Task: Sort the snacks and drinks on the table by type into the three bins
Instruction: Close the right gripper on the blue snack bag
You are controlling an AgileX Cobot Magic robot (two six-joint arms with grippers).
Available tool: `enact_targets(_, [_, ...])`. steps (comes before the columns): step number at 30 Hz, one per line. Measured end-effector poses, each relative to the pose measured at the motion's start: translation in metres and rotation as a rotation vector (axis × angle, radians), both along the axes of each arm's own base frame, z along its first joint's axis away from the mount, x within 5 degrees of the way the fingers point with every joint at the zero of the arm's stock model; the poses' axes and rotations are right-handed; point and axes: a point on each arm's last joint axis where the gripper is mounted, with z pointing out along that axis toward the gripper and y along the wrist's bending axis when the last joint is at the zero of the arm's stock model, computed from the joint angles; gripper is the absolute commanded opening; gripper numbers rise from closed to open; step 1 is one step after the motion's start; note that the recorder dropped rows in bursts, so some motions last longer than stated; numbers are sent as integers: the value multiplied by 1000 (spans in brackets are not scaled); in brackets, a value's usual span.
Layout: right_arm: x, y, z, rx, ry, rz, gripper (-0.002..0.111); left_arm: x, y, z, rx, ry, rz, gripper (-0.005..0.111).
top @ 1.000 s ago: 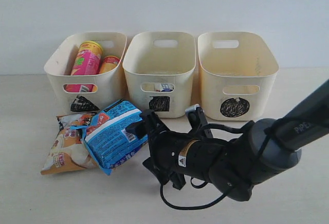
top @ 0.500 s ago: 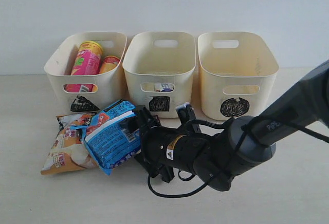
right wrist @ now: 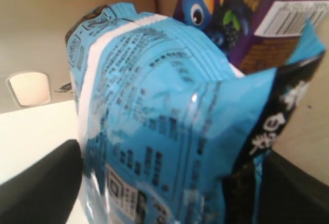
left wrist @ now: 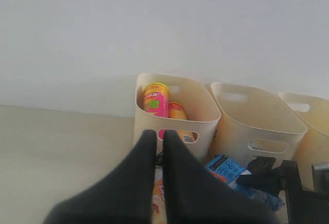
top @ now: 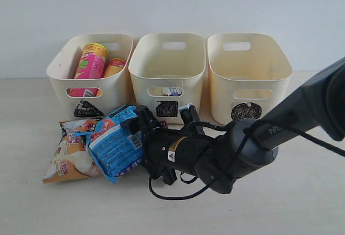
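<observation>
Barcode (right wrist: 297,19) on purple carton (right wrist: 239,26), QR code (right wrist: 121,194) on blue packet (right wrist: 164,111)

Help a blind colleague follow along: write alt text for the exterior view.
The right gripper, jaws open, reaches across the table to a blue packet lying beside an orange-and-white packet. Behind stand three cream bins; the leftmost holds two chip tubes.

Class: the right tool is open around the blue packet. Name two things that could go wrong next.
The dark purple carton sits close beside the blue packet, so the open right tool might pinch or topple it. The packet overlaps the orange-and-white packet; lifting could drag that along.
</observation>
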Motion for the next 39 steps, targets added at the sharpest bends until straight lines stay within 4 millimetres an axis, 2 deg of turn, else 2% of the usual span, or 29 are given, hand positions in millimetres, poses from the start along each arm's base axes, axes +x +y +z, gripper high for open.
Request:
enact_targets(4, [0, 0, 0, 5, -4, 1, 45, 0, 0, 0, 0, 0, 0, 4])
enact_targets(10, [0, 3, 6, 66, -59, 22, -1, 0, 0, 0, 0, 0, 0, 4])
enact_targets(18, [-3, 7, 14, 93, -130, 90, 0, 0, 0, 0, 0, 0, 0, 4])
enact_targets(25, [-9, 7, 40, 103, -207, 150, 0, 0, 0, 0, 0, 4, -1, 4])
enact_targets(31, [-28, -5, 60, 84, -243, 202, 0, 0, 0, -1, 1, 11, -2, 4])
enact_targets(39, [-58, -29, 98, -15, -428, 277, 0, 8, -1, -14, 4, 94, -5, 4])
